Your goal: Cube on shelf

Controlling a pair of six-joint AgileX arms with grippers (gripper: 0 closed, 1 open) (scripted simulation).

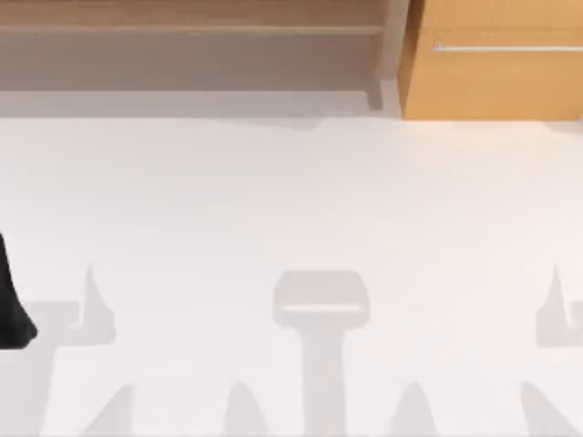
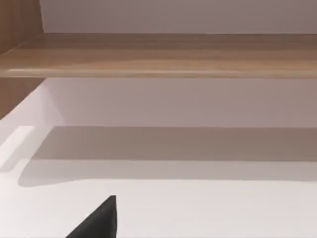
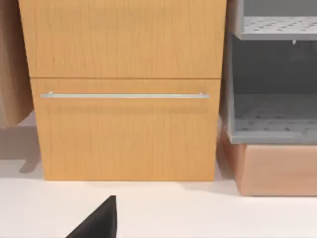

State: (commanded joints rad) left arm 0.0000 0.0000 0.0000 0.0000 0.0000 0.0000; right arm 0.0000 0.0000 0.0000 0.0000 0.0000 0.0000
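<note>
Top view: shelf (image 1: pixel 191 32) along table's far edge, left of drawer cabinet (image 1: pixel 492 59); left arm (image 1: pixel 11 309) parked at left edge, nearer shelf; cube's place and finger states: cannot tell

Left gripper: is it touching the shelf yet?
Apart. The left wrist view shows a stretch of bare table between the left gripper and the shelf. The right gripper faces the drawer cabinet.

Shelf (image 2: pixel 163 54) board above white table (image 2: pixel 208 208)
</note>
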